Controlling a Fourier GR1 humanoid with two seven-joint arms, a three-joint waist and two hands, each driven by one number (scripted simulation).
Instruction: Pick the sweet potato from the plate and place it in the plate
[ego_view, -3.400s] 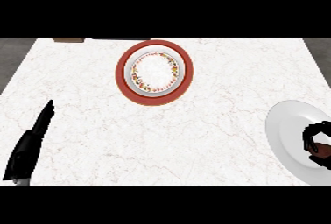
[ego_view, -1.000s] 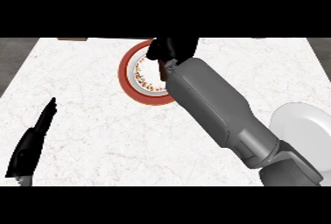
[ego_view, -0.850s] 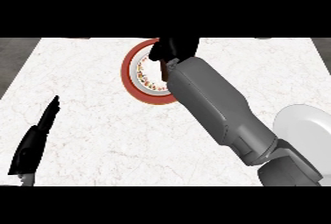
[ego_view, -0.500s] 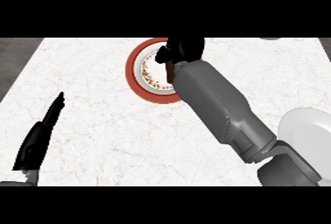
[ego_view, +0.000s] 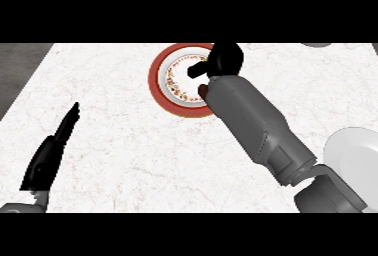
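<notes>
Sweet potato (ego_view: 201, 90) shows only as a small reddish-brown sliver at the wrist edge of the right robot hand (ego_view: 221, 60), over the inner part of the red-rimmed plate (ego_view: 164, 75). The right robot hand sits above that plate's right half, toward 12 o'clock on the counter (ego_view: 133, 145), with its fingers curled downward and its thumb (ego_view: 196, 70) sticking out toward 9 o'clock. Whether the fingers actually close round the sweet potato cannot be told, since the hand and forearm hide most of it. The grey forearm (ego_view: 255, 125) runs from the hand toward 5 o'clock, crossing the plate's right rim.

The plate has a white centre ringed by a speckled band. At 4 o'clock, cut by the view's edge, lies a plain white plate (ego_view: 358, 152). At 8 o'clock the left robot hand (ego_view: 52, 150) rests with fingers straight, pointing toward 12 o'clock.
</notes>
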